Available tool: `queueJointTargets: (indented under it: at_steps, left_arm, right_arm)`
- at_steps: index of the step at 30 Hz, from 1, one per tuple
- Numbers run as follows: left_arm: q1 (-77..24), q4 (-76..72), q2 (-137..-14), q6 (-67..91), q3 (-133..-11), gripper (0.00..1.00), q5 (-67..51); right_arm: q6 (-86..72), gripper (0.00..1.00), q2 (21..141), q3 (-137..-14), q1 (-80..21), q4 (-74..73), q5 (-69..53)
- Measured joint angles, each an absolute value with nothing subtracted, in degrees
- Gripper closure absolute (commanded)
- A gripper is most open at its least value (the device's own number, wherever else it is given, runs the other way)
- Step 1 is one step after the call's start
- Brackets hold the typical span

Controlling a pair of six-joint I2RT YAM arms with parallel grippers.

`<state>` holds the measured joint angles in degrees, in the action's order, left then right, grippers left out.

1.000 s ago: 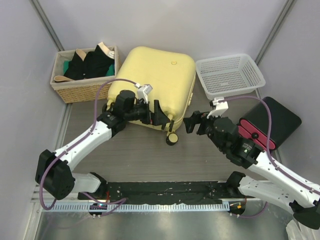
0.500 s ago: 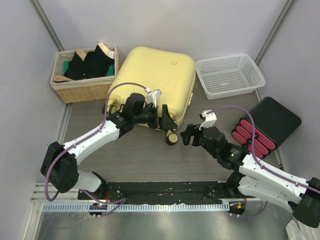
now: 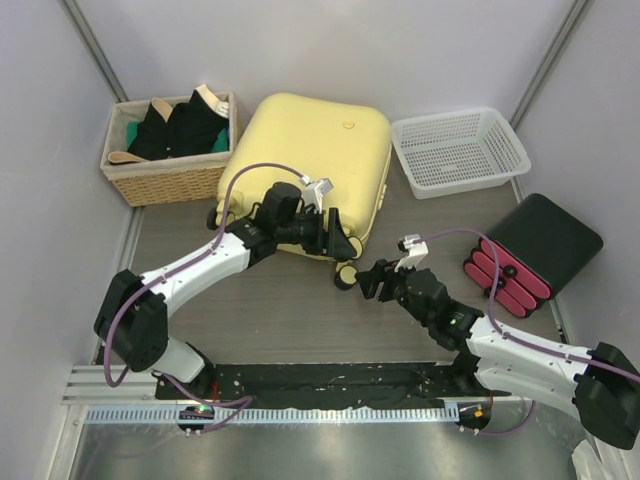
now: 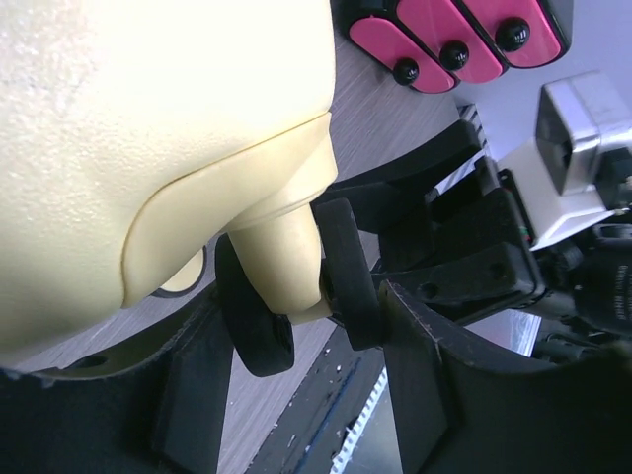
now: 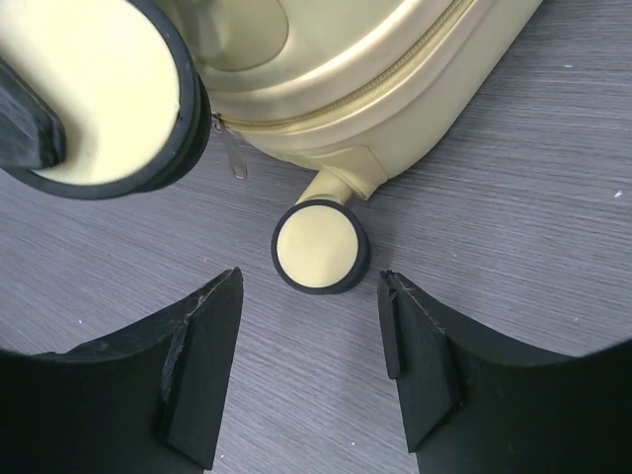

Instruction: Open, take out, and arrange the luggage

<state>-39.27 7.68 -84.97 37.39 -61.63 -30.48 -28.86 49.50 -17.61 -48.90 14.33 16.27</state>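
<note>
The pale-yellow luggage [image 3: 310,165] lies flat and closed at the back middle of the table. My left gripper [image 3: 338,243] is at its near right corner. In the left wrist view its open fingers [image 4: 202,395] straddle a black-tyred double caster wheel [image 4: 296,296] under the shell [image 4: 148,118]; I cannot tell whether they touch it. My right gripper [image 3: 368,280] is open and empty. Its fingertips [image 5: 222,316] point at another yellow caster wheel [image 5: 318,247], which sits just ahead of the gap and also shows in the top view [image 3: 345,277]. A zipper pull [image 5: 234,158] hangs by the seam.
A wicker basket [image 3: 165,170] of dark clothes stands at the back left. A white mesh basket [image 3: 460,150] stands at the back right. A black box with red cylinders [image 3: 530,250] sits at the right, also in the left wrist view [image 4: 454,39]. Grey walls close in both sides.
My left gripper has moved right along the luggage's near edge onto the corner wheel. My right gripper has moved left and nearer, down toward the other wheel. The luggage has not moved.
</note>
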Motion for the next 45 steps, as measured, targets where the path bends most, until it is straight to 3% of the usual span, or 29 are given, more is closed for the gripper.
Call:
queueJointTargets:
  at_steps: [3, 6, 11, 26, 45]
  left_arm:
    - [-39.2, 7.7, -85.8, 38.0, -62.3, 0.59, -30.9]
    - [-39.3, 7.8, -86.2, 38.6, -62.9, 0.79, -30.9]
    - [-39.2, 7.7, -86.9, 39.5, -63.7, 0.99, -31.3]
    - [-39.3, 6.5, -88.3, 41.3, -65.0, 1.00, -31.5]
    - [-39.2, 5.6, -88.3, 41.6, -64.7, 1.00, -31.8]
  right_arm:
    - [-29.4, 0.39, 50.4, -14.2, -48.9, 20.7, 16.3]
    - [-29.6, 0.42, 52.6, -12.4, -49.1, 26.4, 16.2]
    - [-29.6, 0.45, 57.8, -11.4, -49.9, 37.0, 16.1]
    - [-29.1, 0.50, 77.0, -11.7, -50.2, 59.7, 15.3]
    - [-30.0, 0.55, 86.0, -14.6, -50.1, 68.1, 17.2]
